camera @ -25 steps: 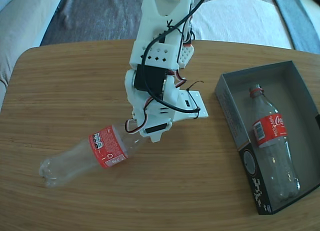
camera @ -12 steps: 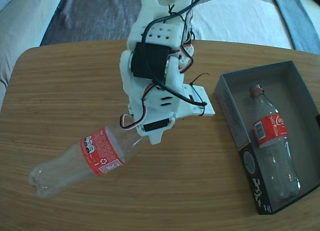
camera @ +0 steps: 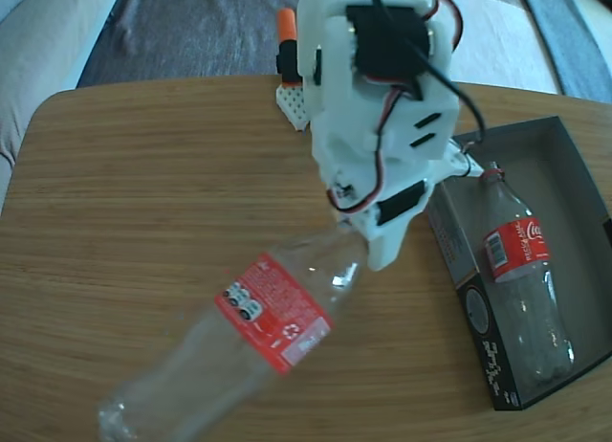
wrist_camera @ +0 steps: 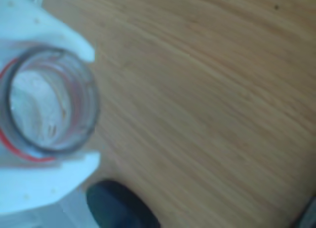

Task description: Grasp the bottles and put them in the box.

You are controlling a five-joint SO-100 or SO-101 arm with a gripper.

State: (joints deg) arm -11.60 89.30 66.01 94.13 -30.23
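One bottle [camera: 521, 270] already lies in the box [camera: 449, 227] at right, while my claw [camera: 359, 241], clamped on the second bottle [camera: 258, 332] by its neck, holds it above the tabletop [camera: 143, 193].

White arm's fingers [camera: 368, 246] gripping tilted bottle [camera: 253, 332] by neck, second bottle [camera: 516, 270] lying in box [camera: 473, 313]

The fixed view looks down steeply on the wooden table [camera: 143, 174]; the blurred wrist view sits close, seemingly facing down the held bottle's mouth [wrist_camera: 47, 109].
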